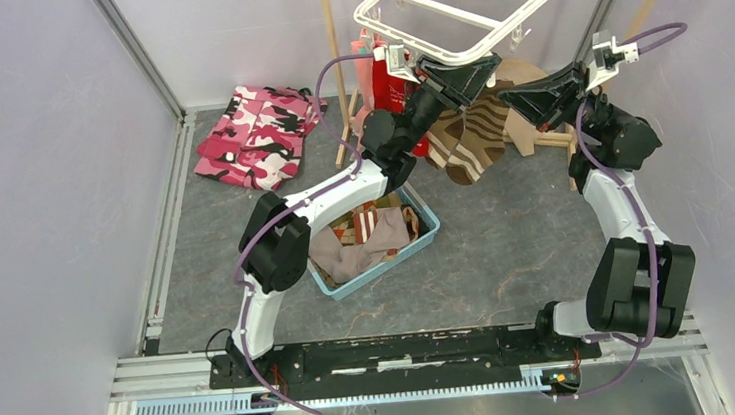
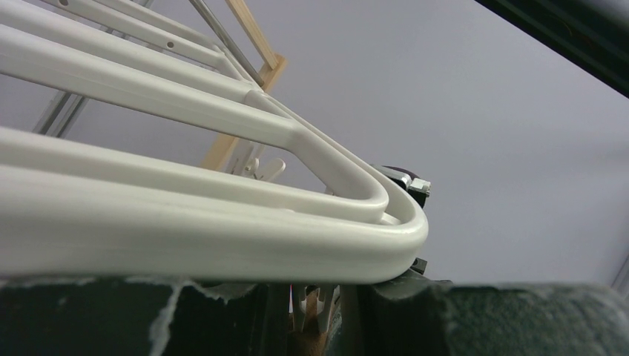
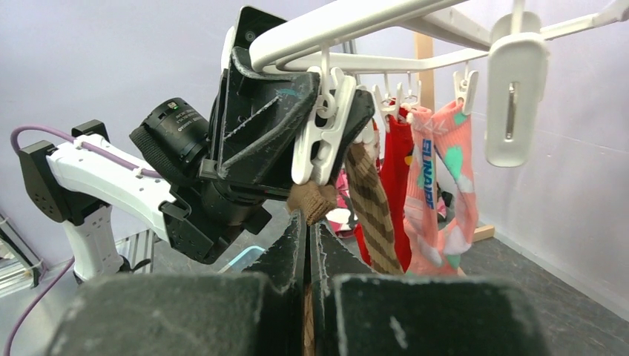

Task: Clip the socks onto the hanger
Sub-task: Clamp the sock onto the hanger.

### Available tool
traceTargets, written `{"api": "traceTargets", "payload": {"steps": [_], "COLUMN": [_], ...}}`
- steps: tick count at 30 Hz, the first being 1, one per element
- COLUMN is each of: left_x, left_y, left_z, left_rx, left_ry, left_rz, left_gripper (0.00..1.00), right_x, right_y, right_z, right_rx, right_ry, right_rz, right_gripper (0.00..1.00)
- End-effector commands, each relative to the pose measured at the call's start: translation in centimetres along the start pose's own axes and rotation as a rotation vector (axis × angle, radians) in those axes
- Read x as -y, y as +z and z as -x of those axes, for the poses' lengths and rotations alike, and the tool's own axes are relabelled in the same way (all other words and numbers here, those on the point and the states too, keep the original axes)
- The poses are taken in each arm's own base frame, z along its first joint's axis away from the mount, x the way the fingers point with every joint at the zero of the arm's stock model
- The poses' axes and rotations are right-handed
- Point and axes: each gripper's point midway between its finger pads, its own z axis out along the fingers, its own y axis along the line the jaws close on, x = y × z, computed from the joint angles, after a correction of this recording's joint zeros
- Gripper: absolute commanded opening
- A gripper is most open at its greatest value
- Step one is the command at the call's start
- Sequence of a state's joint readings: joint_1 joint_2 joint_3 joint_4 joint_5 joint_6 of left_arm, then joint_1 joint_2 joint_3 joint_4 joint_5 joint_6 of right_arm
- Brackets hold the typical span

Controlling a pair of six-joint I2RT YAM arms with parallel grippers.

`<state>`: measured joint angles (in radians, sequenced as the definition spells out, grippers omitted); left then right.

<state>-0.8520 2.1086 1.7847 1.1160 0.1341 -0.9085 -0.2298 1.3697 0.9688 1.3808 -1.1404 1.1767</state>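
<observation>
A: Where is the brown striped sock point(image 3: 371, 208)?
B: Draped below the white hanger point(image 3: 356, 18), its cuff pinched in the closed right tool point(image 3: 306, 222).
A: And the left tool point(image 3: 326, 104)?
B: Clamped on a dangling white peg point(image 3: 320, 152) at the hanger's rim, just above that cuff.

Grey mottled surface point(image 1: 507, 245) enclosed by pale lilac walls point(image 1: 41, 196). At far left, a crumpled pink, white and black camouflage garment point(image 1: 255, 137) lies near the back wall. At centre, a light-blue rectangular plastic basket point(image 1: 393, 256) sits at an angle and contains a tan beige cloth point(image 1: 348, 257). At the rear, a thin upright wooden pole point(image 1: 331, 30) stands, with flat wooden base pieces point(image 1: 528, 133) to its right.
</observation>
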Motion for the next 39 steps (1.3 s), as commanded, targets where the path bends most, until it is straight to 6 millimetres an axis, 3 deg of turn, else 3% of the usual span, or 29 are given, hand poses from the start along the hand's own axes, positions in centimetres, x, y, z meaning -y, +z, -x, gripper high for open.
{"api": "traceTargets", "payload": {"steps": [1, 18, 25, 31, 36, 39], "left_x": [4.3, 4.3, 4.1, 4.1, 4.2, 4.2], "left_y": [1.3, 1.4, 1.6, 1.8, 1.9, 1.9], "left_z": [4.2, 4.0, 3.9, 3.8, 3.8, 3.8], "left_rx": [0.075, 0.064, 0.061, 0.059, 0.059, 0.057], "left_ry": [-0.025, -0.038, -0.034, -0.035, -0.032, -0.032], "left_rz": [-0.098, -0.105, -0.105, -0.11, -0.112, -0.111], "left_gripper": [0.02, 0.02, 0.02, 0.02, 0.02, 0.02], "right_x": [-0.6, 0.2, -1.3, -1.3, -0.1, -0.4], "right_y": [0.0, 0.0, -0.1, -0.1, -0.4, -0.7], "right_z": [2.2, 2.7, 3.0, 3.3, 2.2, 1.6], "right_rx": [0.04, 0.058, 0.079, 0.098, 0.065, 0.034], "right_ry": [-0.092, -0.088, -0.086, -0.067, -0.053, -0.085], "right_rz": [0.014, 0.007, 0.048, 0.044, -0.014, -0.029], "right_gripper": [0.01, 0.01, 0.01, 0.0, 0.0, 0.01]}}
